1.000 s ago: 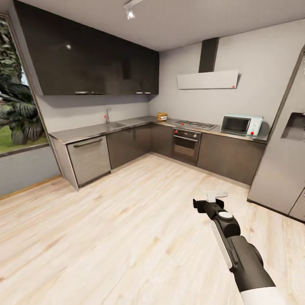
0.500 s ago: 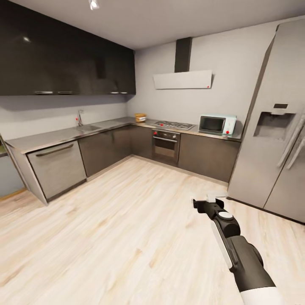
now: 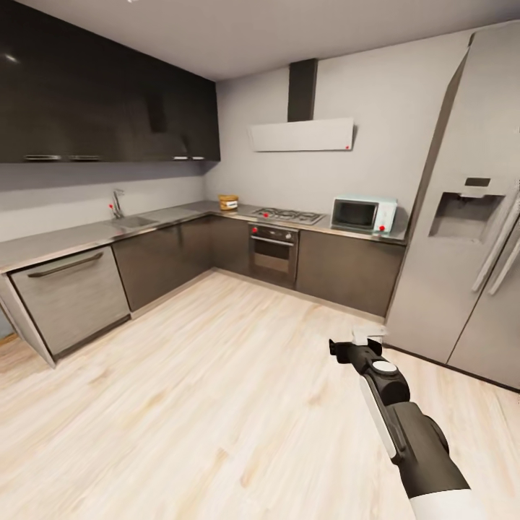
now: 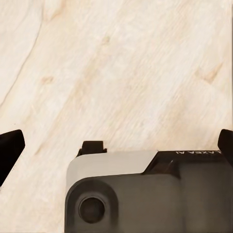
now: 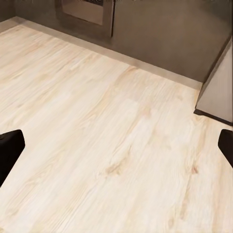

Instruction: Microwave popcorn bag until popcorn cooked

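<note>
open floor (image 3: 217, 375) before countertop (image 3: 144, 225)

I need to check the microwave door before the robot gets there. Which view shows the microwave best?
The head view: the microwave stands whole on the countertop between the hob and the fridge, small and far off, its door apparently shut. The left wrist view looks down at floor; the right wrist view shows floor and dark cabinet fronts.

grey countertop (image 3: 94, 232), popcorn bag (image 3: 228, 203) in corner, microwave (image 3: 363, 214) at far end
</note>
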### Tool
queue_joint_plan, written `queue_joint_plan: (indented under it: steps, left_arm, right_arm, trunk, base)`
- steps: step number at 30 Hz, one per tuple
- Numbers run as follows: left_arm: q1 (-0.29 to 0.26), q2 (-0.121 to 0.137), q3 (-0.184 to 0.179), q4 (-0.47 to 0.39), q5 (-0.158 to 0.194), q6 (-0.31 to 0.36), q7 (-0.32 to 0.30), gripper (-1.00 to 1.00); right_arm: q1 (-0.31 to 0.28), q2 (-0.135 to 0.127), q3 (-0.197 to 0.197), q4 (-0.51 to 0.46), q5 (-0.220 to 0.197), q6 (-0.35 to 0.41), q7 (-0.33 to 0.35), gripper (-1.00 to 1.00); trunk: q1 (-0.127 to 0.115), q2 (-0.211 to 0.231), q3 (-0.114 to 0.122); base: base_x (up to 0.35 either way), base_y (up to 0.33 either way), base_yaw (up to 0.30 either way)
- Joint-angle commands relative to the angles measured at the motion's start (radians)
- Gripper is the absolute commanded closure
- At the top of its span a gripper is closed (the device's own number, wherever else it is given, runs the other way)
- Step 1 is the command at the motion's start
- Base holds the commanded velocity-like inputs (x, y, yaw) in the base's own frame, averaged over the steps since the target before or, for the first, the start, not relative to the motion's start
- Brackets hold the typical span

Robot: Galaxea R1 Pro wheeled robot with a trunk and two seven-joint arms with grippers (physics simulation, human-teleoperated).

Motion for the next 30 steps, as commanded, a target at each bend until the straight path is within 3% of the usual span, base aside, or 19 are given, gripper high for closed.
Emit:
queue_joint_plan:
  steps: [1, 9, 25, 30]
  left_arm:
    - [-0.001, 0.000, 0.000, 0.001, 0.001, -0.003, 0.001, -1.00]
    - [0.000, 0.000, 0.000, 0.002, 0.001, -0.003, 0.001, -1.00]
    - [0.000, 0.000, 0.000, 0.002, 0.001, -0.003, 0.001, -1.00]
    - [0.000, 0.000, 0.000, 0.002, 0.001, -0.003, 0.001, -1.00]
  right_arm:
    - [-0.001, -0.001, 0.003, -0.001, 0.000, 0.005, -0.006, -1.00]
    - [-0.001, -0.001, 0.003, -0.002, 0.000, 0.006, -0.006, -1.00]
    - [0.003, -0.002, 0.002, -0.022, 0.001, 0.004, -0.007, -1.00]
    - [0.000, 0.000, -0.007, -0.109, -0.002, 0.008, -0.004, -1.00]
  trunk:
    - [0.001, -0.001, -0.001]
    - [0.001, -0.001, -0.001]
    - [0.001, -0.001, -0.001]
    - [0.001, -0.001, -0.001]
  base:
    - [0.344, -0.005, -0.221]
    - [0.345, 0.007, -0.278]
    - [0.346, 0.119, -0.300]
    - [0.346, 0.124, -0.300]
